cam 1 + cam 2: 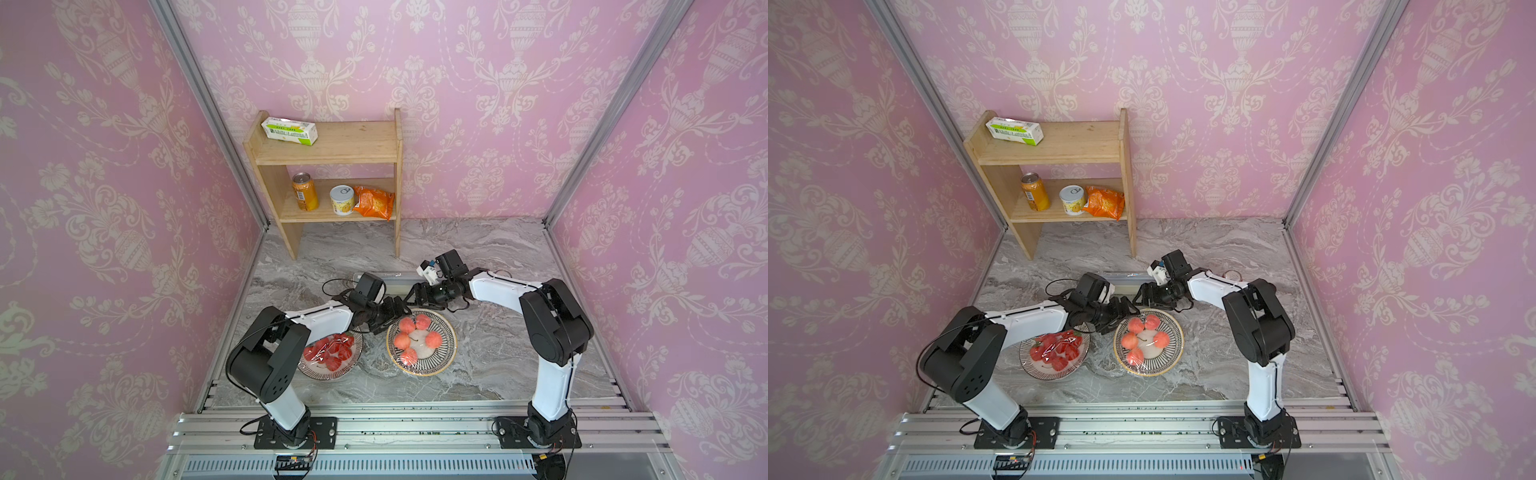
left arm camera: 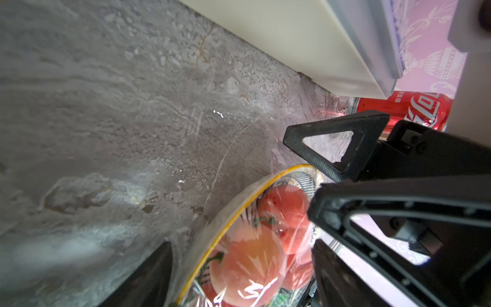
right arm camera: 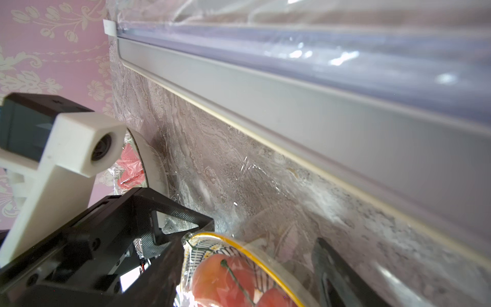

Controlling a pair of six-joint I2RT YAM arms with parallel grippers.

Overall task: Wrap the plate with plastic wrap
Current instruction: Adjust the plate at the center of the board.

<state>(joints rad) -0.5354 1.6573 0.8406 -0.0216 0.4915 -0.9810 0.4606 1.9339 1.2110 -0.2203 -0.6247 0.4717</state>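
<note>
Grey marble tabletop (image 1: 519, 365) sits boxed in by pink patterned walls (image 1: 104, 208) on three sides, w/ a wooden shelf (image 1: 332, 145) in the back-left corner, well apart from your work area. Your open room is the bare marble to the R of the plate (image 1: 448, 353) and along the front edge by the arm bases.

Tight spots:
- Only a narrow strip of table lies btw the plate's far rim and the long cream dispenser box (image 1: 395, 279), which lies crosswise behind it.
- A second plate (image 1: 332, 372) of red fruit, already under film, sits just beside on the L, partly beneath your L arm.
- A red cola can (image 2: 403, 109) stands near the box's R end.

Plastic wrap (image 3: 252, 172) runs from the box's grey top down over that strip of marble and on across the plate and its peaches (image 2: 255, 255). In both top views it shows as gloss over the fruit.

Both arms reach fwd and bend inward, wrists low, so the grippers meet nose to nose at the plate's far rim. Left gripper (image 2: 239, 228) has its jaws spread wide, straddling the gold rim w/ film btw them, and pinches nothing you can see. Right gripper (image 3: 247, 255) is likewise spread wide over the same rim from the other side, w/ no visible hold on anything. Both fingers of the right one show in the left wrist view, and part of the left one in the right wrist view. They are close, but you can't tell if they touch.
</note>
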